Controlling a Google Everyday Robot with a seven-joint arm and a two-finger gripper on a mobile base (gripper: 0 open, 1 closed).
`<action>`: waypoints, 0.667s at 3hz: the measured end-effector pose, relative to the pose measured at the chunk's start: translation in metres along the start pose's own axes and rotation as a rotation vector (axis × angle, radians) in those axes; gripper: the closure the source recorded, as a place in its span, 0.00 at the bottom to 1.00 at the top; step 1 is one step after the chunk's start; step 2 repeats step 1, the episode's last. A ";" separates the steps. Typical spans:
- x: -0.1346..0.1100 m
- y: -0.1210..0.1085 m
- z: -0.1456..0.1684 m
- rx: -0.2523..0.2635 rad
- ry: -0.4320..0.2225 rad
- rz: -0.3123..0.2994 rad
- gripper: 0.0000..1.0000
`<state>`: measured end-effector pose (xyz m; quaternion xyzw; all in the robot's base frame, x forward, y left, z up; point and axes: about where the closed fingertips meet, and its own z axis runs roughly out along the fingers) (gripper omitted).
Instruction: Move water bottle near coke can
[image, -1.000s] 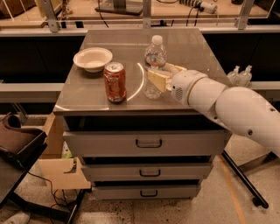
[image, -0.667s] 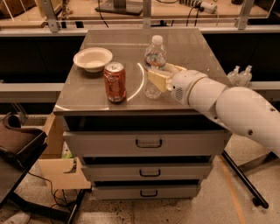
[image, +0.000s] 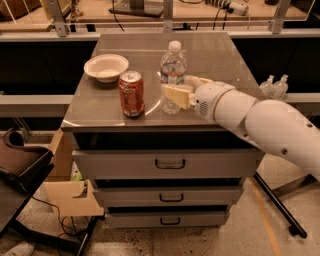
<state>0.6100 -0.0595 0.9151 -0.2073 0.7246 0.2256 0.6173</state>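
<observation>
The water bottle (image: 172, 65), clear with a white cap, stands upright on the grey cabinet top (image: 210, 50), just right of the coke can (image: 131, 93). The can is red-orange with a silver top and stands near the front edge. My gripper (image: 175, 86) reaches in from the right, with its pale fingers (image: 176, 96) on either side of the bottle's lower half and opening. The bottle's base rests on the top. A narrow gap separates bottle and can.
A white bowl (image: 106, 67) sits behind and left of the can. Two small pump bottles (image: 274, 86) stand on a ledge to the right. The cabinet has three drawers (image: 170, 164). A cardboard box (image: 67, 192) and a dark chair (image: 20, 165) are at lower left.
</observation>
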 end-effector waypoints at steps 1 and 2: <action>0.000 0.001 0.001 -0.002 0.000 -0.001 0.00; 0.000 0.001 0.001 -0.002 0.000 -0.001 0.00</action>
